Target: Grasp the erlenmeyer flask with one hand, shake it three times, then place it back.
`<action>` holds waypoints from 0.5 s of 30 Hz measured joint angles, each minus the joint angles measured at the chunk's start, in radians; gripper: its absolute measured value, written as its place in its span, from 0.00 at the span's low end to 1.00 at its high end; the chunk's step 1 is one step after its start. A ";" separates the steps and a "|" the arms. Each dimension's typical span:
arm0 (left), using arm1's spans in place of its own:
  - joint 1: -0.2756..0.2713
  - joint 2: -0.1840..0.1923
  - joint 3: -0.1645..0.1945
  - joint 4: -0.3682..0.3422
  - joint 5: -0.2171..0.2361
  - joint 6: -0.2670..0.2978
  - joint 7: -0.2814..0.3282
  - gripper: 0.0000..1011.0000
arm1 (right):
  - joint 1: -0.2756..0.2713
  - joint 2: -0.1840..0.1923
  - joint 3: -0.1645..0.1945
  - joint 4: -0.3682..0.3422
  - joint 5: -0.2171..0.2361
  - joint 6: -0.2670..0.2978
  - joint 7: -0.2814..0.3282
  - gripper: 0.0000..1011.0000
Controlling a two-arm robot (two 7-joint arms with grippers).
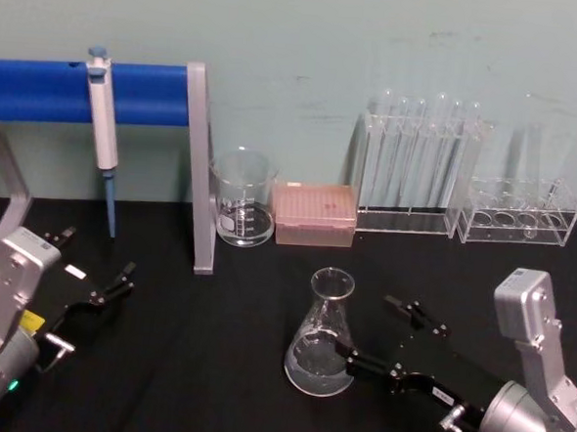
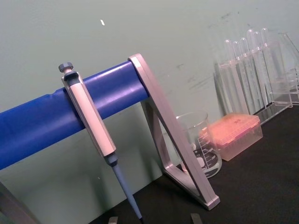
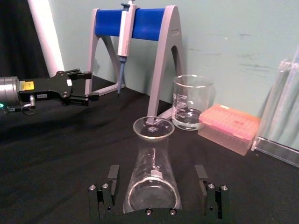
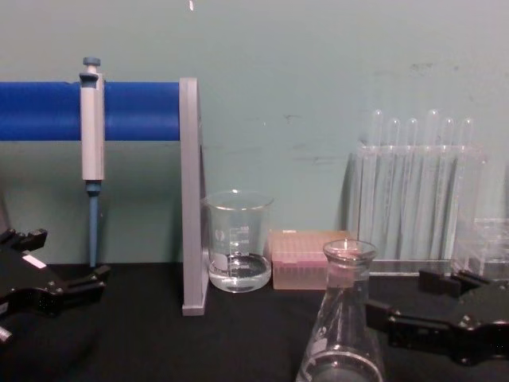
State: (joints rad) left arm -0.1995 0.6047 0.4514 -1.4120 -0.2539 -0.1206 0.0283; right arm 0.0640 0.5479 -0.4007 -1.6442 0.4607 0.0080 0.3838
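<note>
The erlenmeyer flask (image 1: 322, 338) stands upright on the black table at centre front, clear glass with a little liquid in its wide base. My right gripper (image 1: 367, 329) reaches in from the right, open, with one finger on each side of the flask's upper part. In the right wrist view the flask (image 3: 153, 179) sits between the two black fingers (image 3: 113, 173), with a gap on each side. From the chest, the flask (image 4: 343, 334) is low at the right, next to the right gripper (image 4: 402, 298). My left gripper (image 1: 98, 255) rests open at the front left, far from the flask.
A blue-barred pipette stand (image 1: 199, 171) holds a pipette (image 1: 102, 126) at the back left. A glass beaker (image 1: 242, 199) with some liquid, a pink tip box (image 1: 314, 214) and two clear test-tube racks (image 1: 418, 175) line the back wall. The left gripper (image 3: 92, 86) hovers near the stand.
</note>
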 joint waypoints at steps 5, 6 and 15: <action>0.000 0.000 0.000 0.000 0.000 0.000 0.000 0.99 | 0.023 -0.029 -0.007 0.026 -0.022 -0.001 0.015 0.99; 0.000 0.000 0.000 0.000 0.000 0.000 0.000 0.99 | 0.028 -0.034 -0.008 0.030 -0.026 -0.002 0.016 0.99; 0.000 0.000 0.000 0.000 0.000 0.000 0.000 0.99 | 0.084 -0.104 -0.021 0.103 -0.071 -0.019 0.024 0.99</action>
State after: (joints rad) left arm -0.1996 0.6047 0.4514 -1.4120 -0.2539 -0.1205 0.0283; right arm 0.1477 0.4439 -0.4215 -1.5412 0.3897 -0.0111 0.4080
